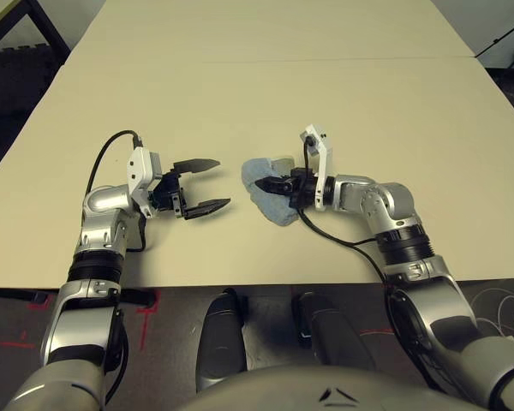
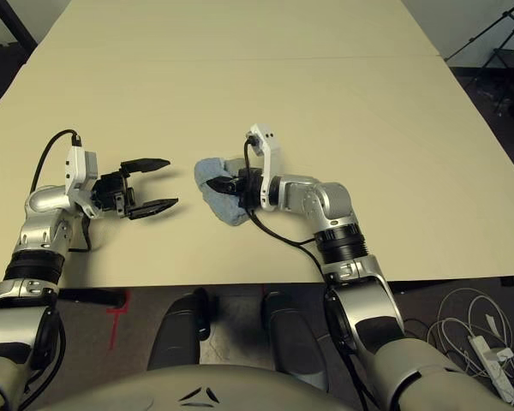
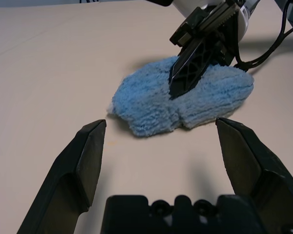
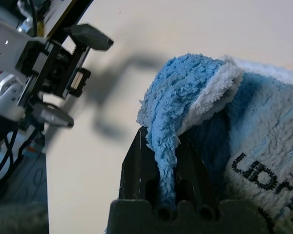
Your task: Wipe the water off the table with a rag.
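The light blue fluffy rag [image 1: 264, 190] lies bunched on the pale beige table [image 1: 343, 103], near its front edge. My right gripper [image 1: 271, 184] is shut on a raised fold of the rag [image 4: 176, 126], which sticks up between its two black fingers. My left gripper [image 1: 209, 183] hovers a short way to the left of the rag, open and holding nothing. In the left wrist view the rag [image 3: 151, 107] lies just beyond its spread fingertips, with the right gripper's finger [image 3: 188, 73] pressed into it. The water is hidden or out of view.
A thin seam [image 1: 283, 60] crosses the table farther back. The right arm's black cable [image 1: 347, 242] trails over the tabletop towards the front edge. Loose cables [image 2: 480, 342] lie on the floor at the right, and a dark stand [image 2: 497, 43] is beyond the right edge.
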### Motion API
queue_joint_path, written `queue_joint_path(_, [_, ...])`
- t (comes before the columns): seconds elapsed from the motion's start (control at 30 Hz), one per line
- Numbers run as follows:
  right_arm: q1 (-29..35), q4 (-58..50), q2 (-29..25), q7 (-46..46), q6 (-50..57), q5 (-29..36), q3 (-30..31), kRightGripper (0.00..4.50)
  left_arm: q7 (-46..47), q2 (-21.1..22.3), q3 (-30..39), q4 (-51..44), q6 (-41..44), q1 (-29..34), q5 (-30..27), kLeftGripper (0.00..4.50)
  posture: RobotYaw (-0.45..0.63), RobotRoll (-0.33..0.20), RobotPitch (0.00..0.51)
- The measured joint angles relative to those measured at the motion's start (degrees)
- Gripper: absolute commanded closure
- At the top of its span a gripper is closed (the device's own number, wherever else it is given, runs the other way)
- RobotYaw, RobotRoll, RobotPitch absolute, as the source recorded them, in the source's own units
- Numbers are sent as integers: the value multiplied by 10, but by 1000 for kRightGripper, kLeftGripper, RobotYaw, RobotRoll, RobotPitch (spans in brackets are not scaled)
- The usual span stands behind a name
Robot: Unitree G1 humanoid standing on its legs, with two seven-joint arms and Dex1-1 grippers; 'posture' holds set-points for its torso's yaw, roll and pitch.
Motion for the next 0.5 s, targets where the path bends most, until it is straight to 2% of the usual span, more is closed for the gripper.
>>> queue_joint_path(0.17, [37,-19,-132,40,14,21,-28,4483,0,1,0,0,-2,2,0,0,113,0,203])
queue_joint_path(0.27, [54,-4,-192,55,13,25,-53,4483,0,1,0,0,-3,3,0,0,108,0,203])
queue_joint_path(0.4, [69,22,-254,67,8,28,-90,4483,0,1,0,2,-3,2,0,0,101,0,202])
queue_joint_path(0.5, [73,31,-278,65,8,29,-115,4484,0,0,-1,7,-5,-2,1,0,85,0,199])
